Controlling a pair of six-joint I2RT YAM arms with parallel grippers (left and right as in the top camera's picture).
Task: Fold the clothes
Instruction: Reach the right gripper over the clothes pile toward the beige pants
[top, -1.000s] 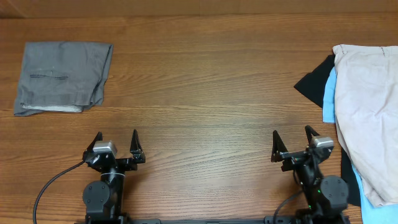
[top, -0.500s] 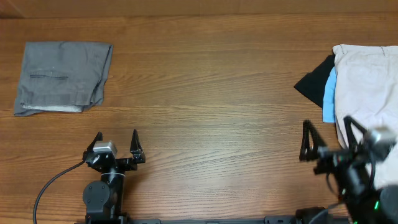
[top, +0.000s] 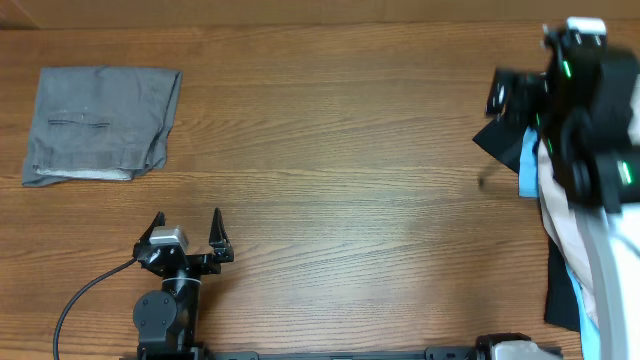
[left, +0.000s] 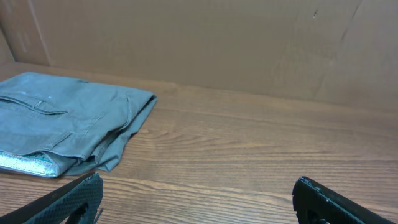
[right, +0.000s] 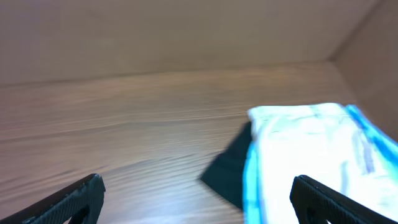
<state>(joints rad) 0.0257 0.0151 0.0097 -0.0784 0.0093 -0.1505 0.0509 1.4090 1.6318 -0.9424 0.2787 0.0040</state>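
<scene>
White trousers (top: 562, 235) lie in a pile at the table's (top: 330, 150) right end, on top of a light blue T-shirt (top: 528, 165) and a black cloth (top: 500, 135). Overhead shows only a strip of them, because the blurred right arm (top: 585, 110) covers most of the pile. The right wrist view shows the pile's top uncovered: pale cloth (right: 305, 143), blue edging (right: 362, 127) and the black cloth (right: 227, 171) poking out beside it, all soft-focus. The wrist view doesn't show how far the pile runs, but overhead shows it reaching the table's near-right edge.

The right arm sits high over the table's right end, close to the overhead camera, and its claw can't be made out in that view. In the wrist view the right gripper (right: 196, 186) is spread wide and released, with nothing between the fingers.

Grey folded trousers (top: 100, 125) are at the table's far-left corner. The left wrist view adds their pocket slit and a pale inner layer at the fold (left: 62, 124).

The left gripper (top: 188, 218) is parked low at the table's near edge, left of centre. It points across the table, fingers apart, holding nothing, as the wrist view (left: 198, 190) also shows.
</scene>
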